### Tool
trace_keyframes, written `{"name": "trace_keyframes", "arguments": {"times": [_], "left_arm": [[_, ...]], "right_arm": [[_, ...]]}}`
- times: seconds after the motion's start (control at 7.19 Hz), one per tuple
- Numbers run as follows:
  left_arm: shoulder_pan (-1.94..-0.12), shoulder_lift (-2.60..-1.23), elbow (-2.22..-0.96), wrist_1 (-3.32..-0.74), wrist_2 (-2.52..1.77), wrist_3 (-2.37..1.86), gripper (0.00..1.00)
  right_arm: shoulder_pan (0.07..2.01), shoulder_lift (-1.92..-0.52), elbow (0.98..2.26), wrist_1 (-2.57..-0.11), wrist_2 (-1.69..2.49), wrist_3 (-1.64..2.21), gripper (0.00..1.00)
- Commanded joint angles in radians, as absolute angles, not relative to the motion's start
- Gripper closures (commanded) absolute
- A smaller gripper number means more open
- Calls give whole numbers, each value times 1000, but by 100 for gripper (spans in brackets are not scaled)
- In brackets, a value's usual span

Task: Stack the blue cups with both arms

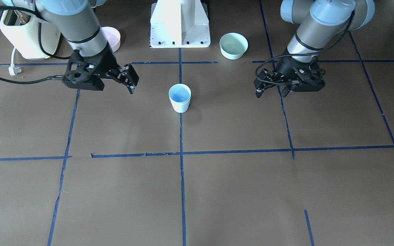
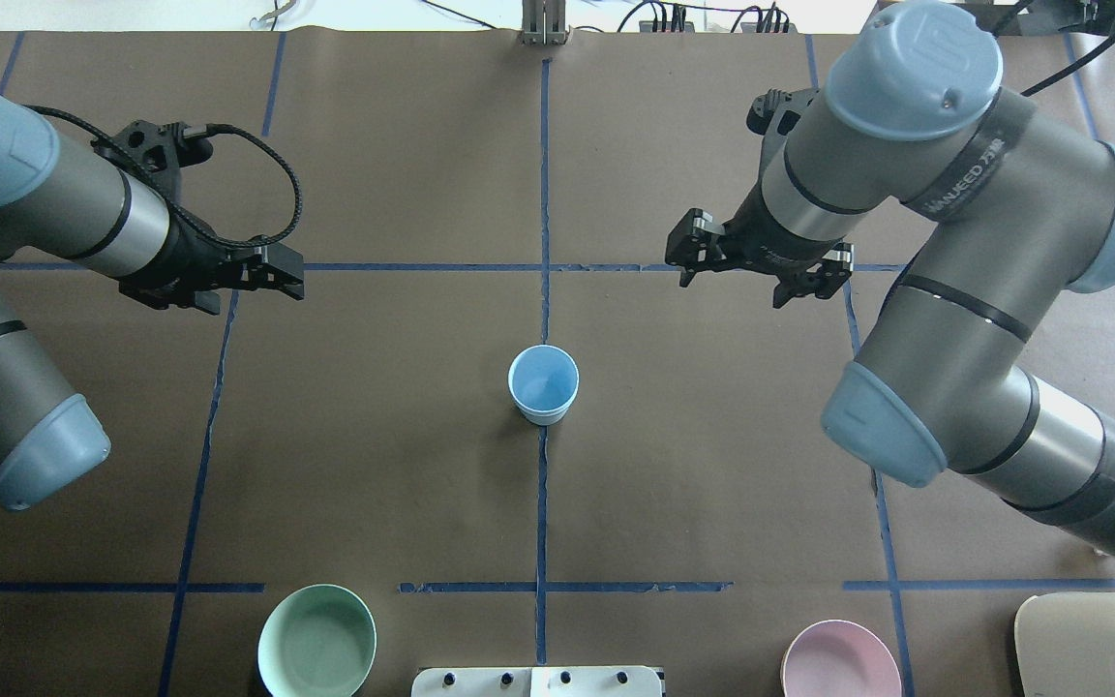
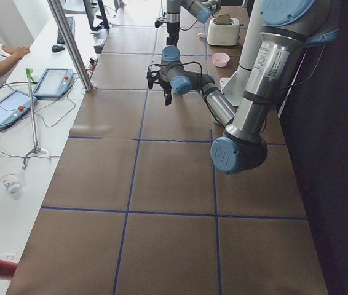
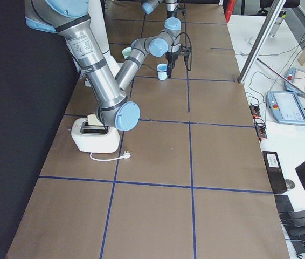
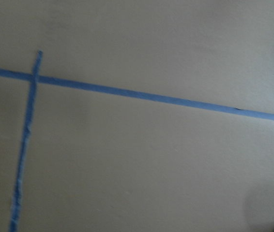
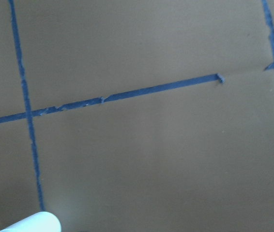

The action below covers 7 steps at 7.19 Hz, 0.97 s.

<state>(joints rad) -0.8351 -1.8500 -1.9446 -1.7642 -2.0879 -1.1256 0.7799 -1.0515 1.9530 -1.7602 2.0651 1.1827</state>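
One pale blue cup (image 1: 180, 98) stands upright at the table's middle on a blue tape line, and also shows in the overhead view (image 2: 543, 384) and the exterior right view (image 4: 163, 72). I cannot tell whether a second cup sits nested in it, and no separate second cup is on the table. My left gripper (image 1: 271, 94) hovers open and empty off to one side of the cup, also seen from overhead (image 2: 285, 281). My right gripper (image 1: 128, 85) hovers open and empty on the other side (image 2: 732, 290). A pale cup rim (image 6: 30, 223) shows at the right wrist view's lower edge.
A mint-green bowl (image 1: 233, 45) and a pink bowl (image 1: 112, 37) sit near the white pedestal base (image 1: 180, 24). A cream toaster (image 1: 26, 34) with its cord stands by the pink bowl. Blue tape lines cross the brown table.
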Motion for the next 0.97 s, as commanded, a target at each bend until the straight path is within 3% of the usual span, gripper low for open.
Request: {"name": "trace_keyframes", "arguments": {"times": [0.0,0.42,0.83], "left_arm": [[-1025,-1723,-1933,-1758,-2216,-802,0],[-1292,-1614,-1791,-1758,-2333,-310,0],[-1555,-1600,-1535,-1750,-2373,218,0]], "right_arm": [[898,-1162,1954,-1761,2072,945,1],[1075,-1319,1939,-1761,2183,613,0],[1243,-1440,1832,-1761,2255,274,0]]}}
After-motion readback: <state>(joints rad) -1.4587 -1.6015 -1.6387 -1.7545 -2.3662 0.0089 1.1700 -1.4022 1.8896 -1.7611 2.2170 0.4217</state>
